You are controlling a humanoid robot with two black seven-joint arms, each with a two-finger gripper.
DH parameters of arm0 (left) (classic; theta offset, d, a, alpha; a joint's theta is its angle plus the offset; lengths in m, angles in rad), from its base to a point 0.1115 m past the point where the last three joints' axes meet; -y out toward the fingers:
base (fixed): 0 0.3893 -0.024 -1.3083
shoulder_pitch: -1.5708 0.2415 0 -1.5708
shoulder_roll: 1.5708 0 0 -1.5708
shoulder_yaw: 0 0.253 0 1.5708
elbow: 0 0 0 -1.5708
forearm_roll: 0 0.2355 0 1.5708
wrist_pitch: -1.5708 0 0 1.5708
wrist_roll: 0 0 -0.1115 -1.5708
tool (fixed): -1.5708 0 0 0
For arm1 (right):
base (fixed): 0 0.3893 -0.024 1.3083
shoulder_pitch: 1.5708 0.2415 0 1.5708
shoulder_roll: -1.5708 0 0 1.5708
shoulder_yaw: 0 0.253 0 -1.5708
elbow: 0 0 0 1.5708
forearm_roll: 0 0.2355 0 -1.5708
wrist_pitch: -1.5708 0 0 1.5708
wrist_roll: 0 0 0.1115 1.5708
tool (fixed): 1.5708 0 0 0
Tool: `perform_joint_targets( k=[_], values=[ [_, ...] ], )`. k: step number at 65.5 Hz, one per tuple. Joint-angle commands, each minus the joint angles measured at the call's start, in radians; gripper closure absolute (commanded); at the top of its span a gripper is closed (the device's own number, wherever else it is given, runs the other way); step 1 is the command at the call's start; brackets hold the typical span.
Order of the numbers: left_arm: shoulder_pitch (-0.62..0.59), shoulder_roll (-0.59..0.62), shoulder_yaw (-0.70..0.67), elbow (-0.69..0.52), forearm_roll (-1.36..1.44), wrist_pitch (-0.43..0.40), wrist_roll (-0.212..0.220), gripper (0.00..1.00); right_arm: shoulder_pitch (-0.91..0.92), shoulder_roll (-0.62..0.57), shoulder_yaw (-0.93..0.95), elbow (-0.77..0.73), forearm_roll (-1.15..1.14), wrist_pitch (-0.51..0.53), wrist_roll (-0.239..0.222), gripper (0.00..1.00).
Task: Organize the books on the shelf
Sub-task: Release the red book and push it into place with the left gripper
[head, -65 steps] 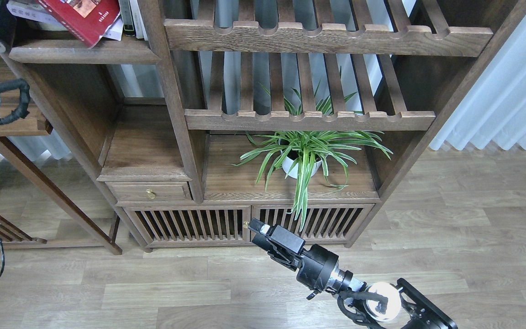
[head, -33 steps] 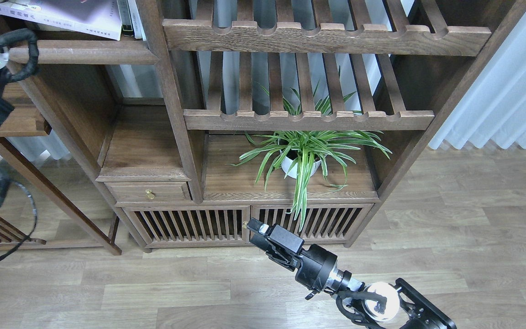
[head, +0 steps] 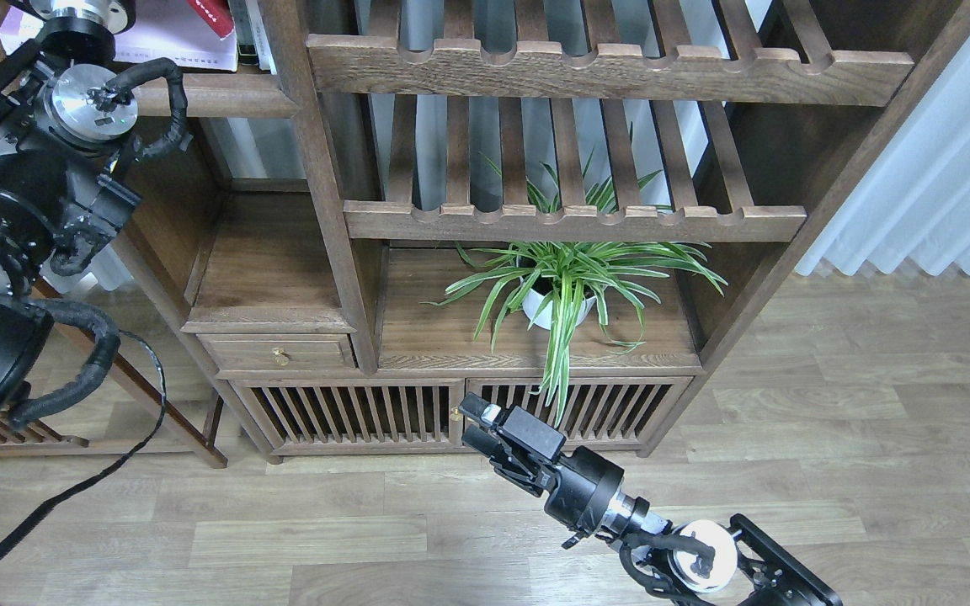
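Only the top-left corner shows the books. A pale white-lavender book point(head: 167, 35) lies flat on the dark-brown shelf point(head: 224, 94). The corner of a red book point(head: 212, 13) pokes in from the top edge above it. A few upright spines point(head: 246, 34) stand against the post. My left arm point(head: 72, 109) rises in front of this shelf, and its gripper is past the top edge. My right gripper point(head: 471, 423) hangs low before the cabinet doors, fingers slightly apart and holding nothing.
Two slatted racks point(head: 603, 67) with scalloped rails fill the middle of the bookcase. A potted spider plant point(head: 556, 290) stands on the lower board. A small drawer point(head: 276, 353) and slatted cabinet doors point(head: 350, 412) lie below. White curtain point(head: 940, 168) at right, wood floor around.
My left arm has swung in and up, now covering the left side of the shelf. The red book went from lying tilted on the pile to showing only a corner. The right arm hardly moved.
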Motion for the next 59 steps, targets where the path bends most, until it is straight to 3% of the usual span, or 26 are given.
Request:
perform_joint_targets(
  k=[1,7,18,33,59],
  values=[
    [-0.001,-0.012,0.017,0.153,-0.002,0.01,0.001,0.17,-0.004,0.0,0.007,0.003,0.0,0.0,0.0,0.01],
    [0.005,-0.013,0.042,0.14,-0.003,-0.003,0.001,0.0,-0.018,0.0,0.009,0.006,0.0,0.0,0.0,0.01],
    [0.065,0.033,0.047,0.008,-0.003,-0.022,0.001,0.0,-0.024,0.0,0.01,0.011,0.0,0.0,0.0,0.01],
    [0.145,0.177,0.042,-0.273,-0.002,-0.019,0.001,0.0,-0.024,0.0,0.009,0.011,-0.002,0.0,0.0,0.01],
    [0.129,0.253,0.028,-0.422,0.009,-0.007,0.001,0.0,-0.024,0.0,0.007,0.011,-0.003,0.0,0.0,0.01]
  ],
)
